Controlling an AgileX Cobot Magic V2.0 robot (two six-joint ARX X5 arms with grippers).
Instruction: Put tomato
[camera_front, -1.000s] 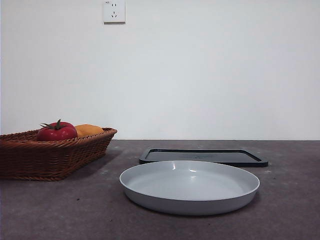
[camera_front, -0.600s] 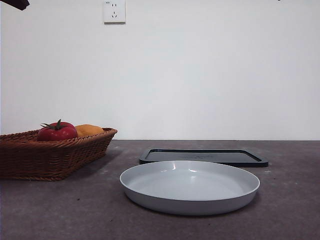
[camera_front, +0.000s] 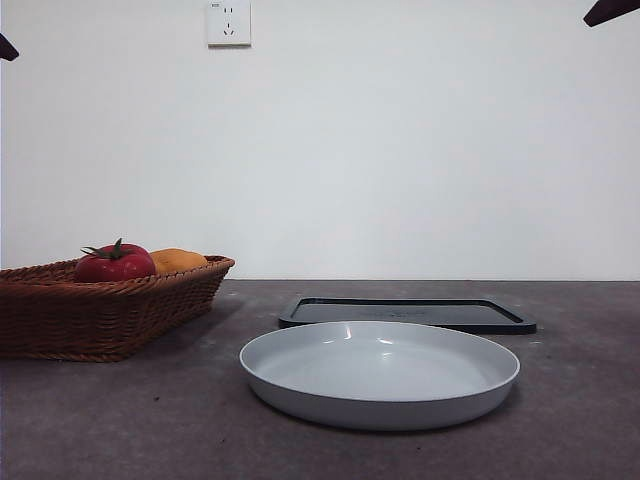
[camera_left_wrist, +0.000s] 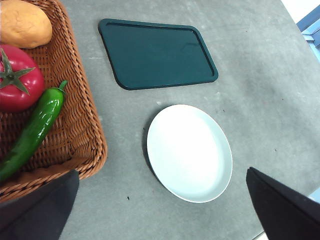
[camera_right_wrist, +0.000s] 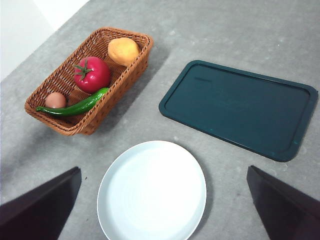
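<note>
The grey surface (camera_right_wrist: 240, 30) carries everything, and both arms hang high above it with nothing between their jaws. The left gripper (camera_left_wrist: 160, 220) has its jaws spread wide apart, and so does the right gripper (camera_right_wrist: 162, 215); in the front view each shows only as a dark tip at a top corner.

The wicker basket (camera_right_wrist: 131, 69) is the largest thing. It lies beyond the left jaw of the right gripper, and in the left wrist view it sits (camera_left_wrist: 87, 120) just ahead of that gripper's left jaw.

The dark green tray (camera_right_wrist: 240, 107) lies flat beyond the right jaw of the right gripper, well apart from the basket, and it shows again in the left wrist view (camera_left_wrist: 157, 52).

The white round plate (camera_right_wrist: 151, 191) rests between the two jaws of the right gripper, far below them, near the tray's edge but not touching it. The left wrist view (camera_left_wrist: 189, 152) also has it between that gripper's jaws.

The tomato (camera_right_wrist: 92, 74) lies inside the basket, stem up, well away from both pairs of jaws and touched by neither. In the left wrist view (camera_left_wrist: 20, 80) it is cut off by the picture's edge.

A long green chilli pepper (camera_right_wrist: 80, 105) lies against the tomato. An orange-yellow rounded fruit (camera_right_wrist: 123, 51) sits at the basket's end on the tomato's other side. A small brown egg (camera_right_wrist: 55, 100) lies beside the pepper's tip.
</note>
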